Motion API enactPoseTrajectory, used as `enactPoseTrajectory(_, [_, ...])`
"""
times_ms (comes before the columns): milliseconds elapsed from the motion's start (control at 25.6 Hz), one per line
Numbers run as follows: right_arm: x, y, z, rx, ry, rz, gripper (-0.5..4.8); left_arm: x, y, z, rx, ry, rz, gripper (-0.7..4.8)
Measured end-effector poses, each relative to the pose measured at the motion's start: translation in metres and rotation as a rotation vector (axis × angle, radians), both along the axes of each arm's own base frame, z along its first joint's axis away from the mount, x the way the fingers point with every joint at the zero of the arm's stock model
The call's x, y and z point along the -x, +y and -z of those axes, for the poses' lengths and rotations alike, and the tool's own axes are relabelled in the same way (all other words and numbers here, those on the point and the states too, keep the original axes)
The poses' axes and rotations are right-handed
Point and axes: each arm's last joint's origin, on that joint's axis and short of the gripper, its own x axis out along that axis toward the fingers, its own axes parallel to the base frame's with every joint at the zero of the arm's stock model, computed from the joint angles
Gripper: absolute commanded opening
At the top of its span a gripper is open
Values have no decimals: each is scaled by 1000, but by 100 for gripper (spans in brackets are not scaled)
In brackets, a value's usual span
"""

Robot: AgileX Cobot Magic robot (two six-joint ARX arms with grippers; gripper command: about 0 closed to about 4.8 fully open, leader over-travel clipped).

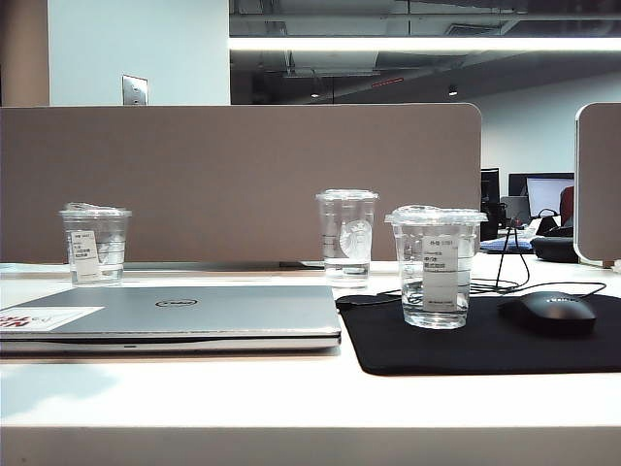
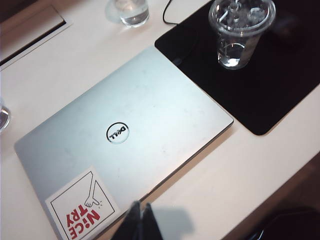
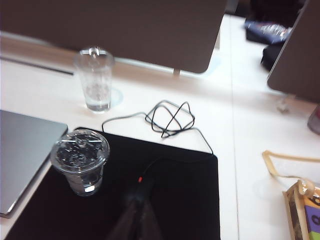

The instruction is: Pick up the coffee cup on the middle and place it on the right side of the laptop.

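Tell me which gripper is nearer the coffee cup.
Right. The right gripper, shut, hovers over the mouse pad beside the coffee cup; the left gripper, shut, is off the laptop's sticker corner, farther away.

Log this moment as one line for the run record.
coffee cup: on black mouse pad, right of laptop | left gripper: shut, empty, above laptop's edge | right gripper: shut, empty, above pad

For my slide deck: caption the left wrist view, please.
Shut left end effector above closed laptop; coffee cup on mouse pad.
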Motion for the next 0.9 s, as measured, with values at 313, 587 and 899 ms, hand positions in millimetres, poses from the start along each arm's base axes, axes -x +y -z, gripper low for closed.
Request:
enactPoseTrajectory(313, [19, -2, 45, -61, -70, -25, -5, 32, 35, 71, 183, -252, -115, -6])
enactPoseTrajectory(587, [4, 3, 104, -144, -34, -86, -5, 38, 44, 142, 208, -351, -190, -6])
enactPoseTrajectory(899, [0, 4, 144, -199, -131, -115, -5, 46, 48, 178, 369, -390, -118, -6])
